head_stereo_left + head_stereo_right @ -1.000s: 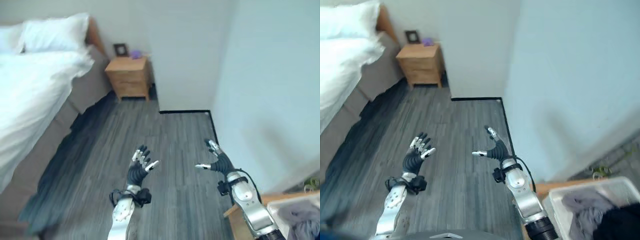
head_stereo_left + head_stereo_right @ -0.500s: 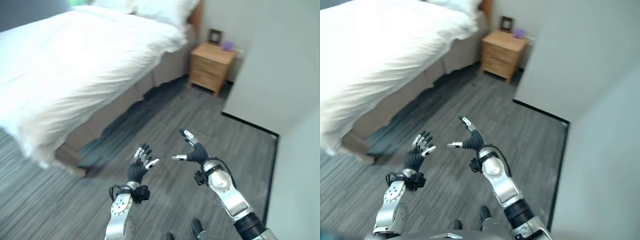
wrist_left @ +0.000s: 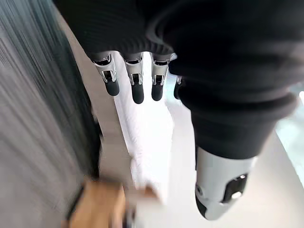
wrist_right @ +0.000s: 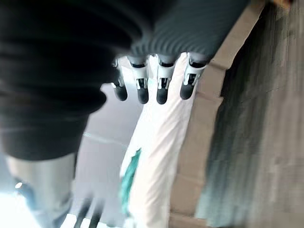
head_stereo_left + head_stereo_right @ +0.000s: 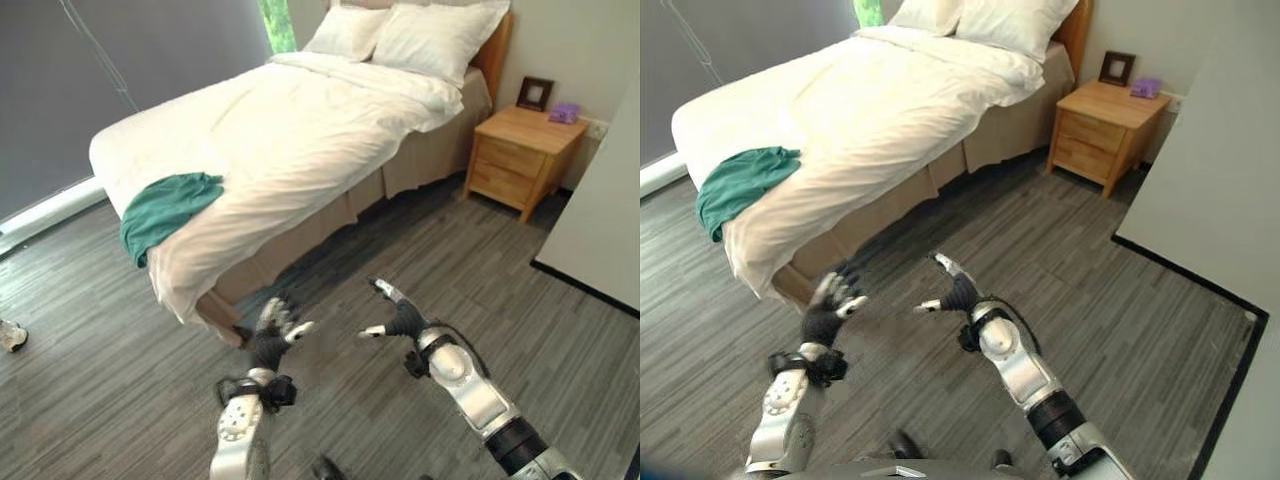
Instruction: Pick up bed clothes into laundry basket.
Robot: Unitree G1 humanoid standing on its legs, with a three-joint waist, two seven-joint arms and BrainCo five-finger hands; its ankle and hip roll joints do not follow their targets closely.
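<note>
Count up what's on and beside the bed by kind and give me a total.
Pillows: 2
Green cloth: 1
Nightstand: 1
Picture frame: 1
Purple thing: 1
Total: 6

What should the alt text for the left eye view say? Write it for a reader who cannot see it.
A green garment lies on the near corner of a white-covered bed. The robot's left hand and right hand are raised open and empty above the grey wood floor; a wooden nightstand stands beside the bed.
</note>
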